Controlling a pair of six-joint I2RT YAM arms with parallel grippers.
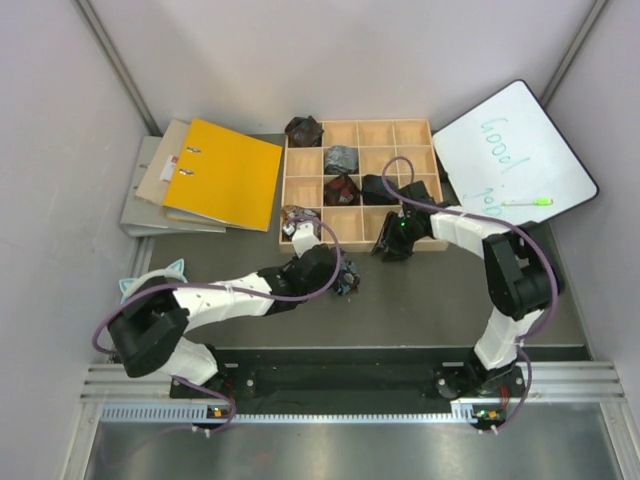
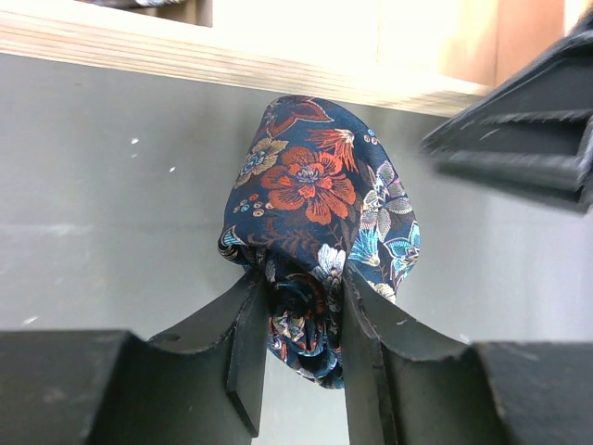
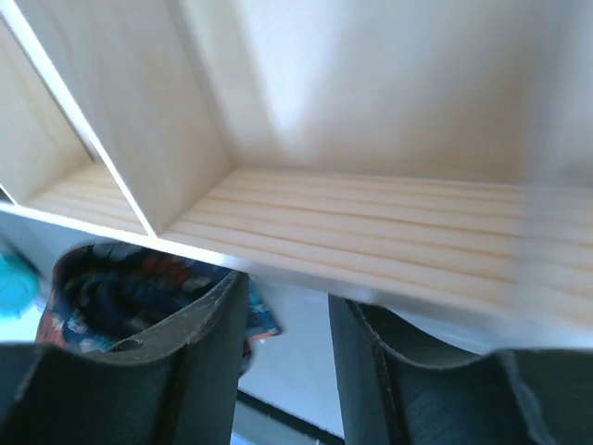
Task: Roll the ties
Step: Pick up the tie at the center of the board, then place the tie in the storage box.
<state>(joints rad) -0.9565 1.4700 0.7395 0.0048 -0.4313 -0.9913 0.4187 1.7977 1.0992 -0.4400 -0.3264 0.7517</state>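
The left tool (image 2: 304, 295) is pinching a rolled dark navy fabric necktie with orange-red and light-blue flowers (image 2: 315, 185). Its two black fingers (image 2: 243, 348) press the lower folds of the roll from either side. The roll is around the middle of the grey counter (image 1: 430, 300), just on the near side of the pale wooden tray of square compartments (image 1: 283, 185), which stands toward the far edge. The right tool (image 3: 287, 295) is at the tray's near wall, a little toward the right edge from the roll, its fingers slightly spread with nothing between them. Smaller rolls sit in separate compartments: a dark tie bundle (image 1: 303, 130) in the far-left cell, a grey-blue tie bundle (image 1: 341, 158), a maroon tie bundle (image 1: 341, 188), a black tie bundle (image 1: 377, 187) and a brown-patterned tie bundle (image 1: 298, 220) in the near-left cell
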